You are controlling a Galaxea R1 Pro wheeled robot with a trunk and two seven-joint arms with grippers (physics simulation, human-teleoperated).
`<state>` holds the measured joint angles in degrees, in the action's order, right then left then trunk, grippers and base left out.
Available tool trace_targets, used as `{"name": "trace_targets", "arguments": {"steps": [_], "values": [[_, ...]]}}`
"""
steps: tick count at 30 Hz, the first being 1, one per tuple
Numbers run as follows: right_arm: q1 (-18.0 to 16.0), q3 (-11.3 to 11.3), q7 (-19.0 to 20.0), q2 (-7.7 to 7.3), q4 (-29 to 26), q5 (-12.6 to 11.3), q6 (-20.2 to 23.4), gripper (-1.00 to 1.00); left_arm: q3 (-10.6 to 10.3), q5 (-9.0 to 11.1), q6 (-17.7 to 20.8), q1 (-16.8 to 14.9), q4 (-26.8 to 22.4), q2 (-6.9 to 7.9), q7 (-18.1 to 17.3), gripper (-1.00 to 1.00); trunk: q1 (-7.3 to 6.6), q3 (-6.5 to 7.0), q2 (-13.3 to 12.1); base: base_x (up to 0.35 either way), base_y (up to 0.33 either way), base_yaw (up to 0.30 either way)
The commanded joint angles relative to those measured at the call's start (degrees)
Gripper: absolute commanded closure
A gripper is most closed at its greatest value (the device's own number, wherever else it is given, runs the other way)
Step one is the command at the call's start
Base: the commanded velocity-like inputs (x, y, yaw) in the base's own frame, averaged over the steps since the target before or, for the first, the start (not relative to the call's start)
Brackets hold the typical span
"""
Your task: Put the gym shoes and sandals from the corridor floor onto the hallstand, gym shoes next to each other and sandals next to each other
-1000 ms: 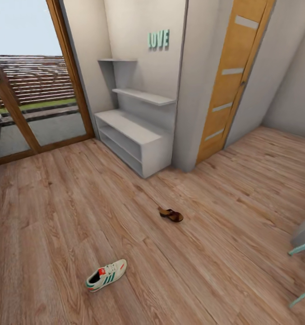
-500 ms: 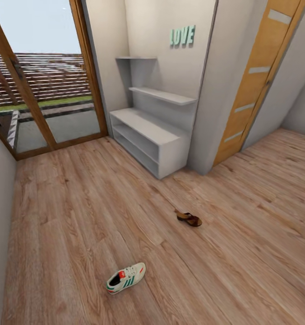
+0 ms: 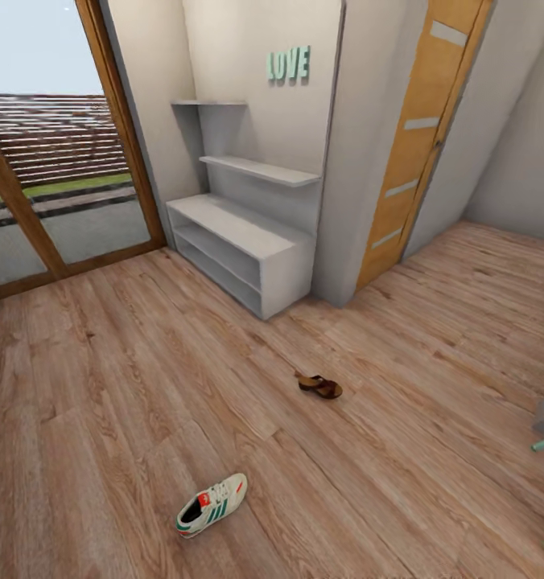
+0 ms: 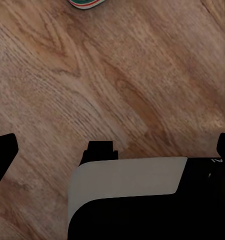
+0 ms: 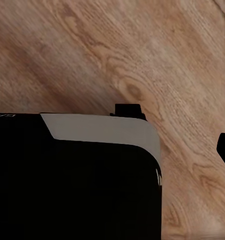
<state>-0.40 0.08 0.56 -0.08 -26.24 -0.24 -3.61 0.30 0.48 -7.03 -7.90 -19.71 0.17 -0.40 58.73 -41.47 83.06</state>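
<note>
- One gym shoe [image 3: 212, 504] lies on its sole on the corridor floor [image 3: 127, 386], nearest the robot and well apart from everything else; a sliver of its green-striped side also shows at the edge of the left wrist view [image 4: 85, 3].
- One dark brown sandal [image 3: 319, 386] sits farther on, between that shoe and the hallstand [image 3: 248, 245], whose top and two shelf slots hold nothing I can see.
- I can spot only these two; the other gym shoe and the other sandal are somewhere out of sight, so they could get overlooked, or clipped by the base while it turns.
- Both wrist cameras look at planks past dark arm housing. I cannot tell whether the fingers of either arm are apart or together, and nothing seems to be held.
- My worry with the shoe: it lies low and at a slant to the planks, so a grasp coming down off-centre could push it skidding across the smooth wood rather than lift it.
- The sandal is flat and thin; fingers could scrape the floor or catch just a strap and let it swing and drop.
- The first item needs room left beside it on the rack, or the pairs will end up split.
</note>
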Motion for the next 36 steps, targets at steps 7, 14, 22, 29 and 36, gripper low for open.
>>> {"name": "trace_targets", "arguments": {"steps": [7,14,22,29,36], "values": [[-0.04,0.01,0.06,-0.01,0.05,-0.03,-0.19,-1.00,0.05,0.05,-0.18,-0.01,0.02,0.01,-0.04,-1.00,0.00,-0.04,0.02,0.009,0.127,-0.190],[-0.04,0.01,0.06,-0.01,0.05,-0.03,-0.19,-1.00,0.05,0.05,-0.18,-0.03,0.02,0.01,-0.04,-1.00,0.00,-0.04,0.02,0.056,0.145,-0.008],[-0.04,0.01,0.06,-0.01,0.05,-0.03,-0.18,-1.00,0.03,0.05,-0.18,-0.09,0.02,0.01,-0.04,-1.00,0.00,-0.04,0.02,0.068,0.187,0.000],[-0.04,0.01,0.06,-0.01,0.05,-0.03,-0.17,-1.00,0.05,0.05,-0.18,-0.10,0.02,0.01,0.03,-1.00,0.00,-0.04,0.02,0.052,0.064,0.000],[-0.04,0.01,0.06,-0.01,0.05,-0.03,-0.18,-1.00,0.04,0.05,-0.18,-0.10,0.02,0.01,0.05,-1.00,0.00,-0.04,0.02,0.164,0.200,0.000]]}}
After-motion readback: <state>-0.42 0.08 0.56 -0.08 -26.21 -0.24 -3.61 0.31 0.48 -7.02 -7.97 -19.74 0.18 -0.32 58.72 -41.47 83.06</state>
